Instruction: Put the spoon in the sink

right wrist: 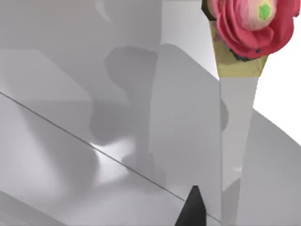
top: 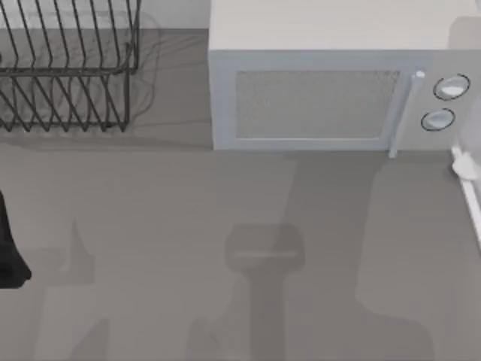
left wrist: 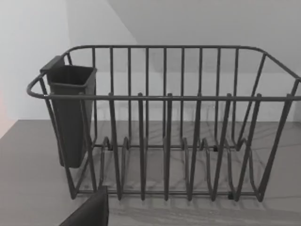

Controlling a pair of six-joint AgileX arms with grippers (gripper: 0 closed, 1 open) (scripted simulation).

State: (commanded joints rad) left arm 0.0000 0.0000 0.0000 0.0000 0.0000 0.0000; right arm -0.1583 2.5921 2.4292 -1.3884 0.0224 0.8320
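The spoon is out of view, and I cannot make out a sink. My left arm (top: 10, 248) is a dark shape at the table's left edge. A dark part of my left gripper (left wrist: 89, 213) shows in the left wrist view, low in front of the wire dish rack (left wrist: 164, 141) and apart from it. In the right wrist view a dark tip of my right gripper (right wrist: 193, 207) points at smooth grey surfaces crossed by a thin seam.
The black dish rack (top: 68, 68), with a dark cutlery cup (left wrist: 70, 113) on one end, stands at the back left. A grey microwave (top: 323, 90) fills the back middle. A white piece (top: 467, 177) runs along the right edge. A pink flower in a tall vase stands beyond the right gripper.
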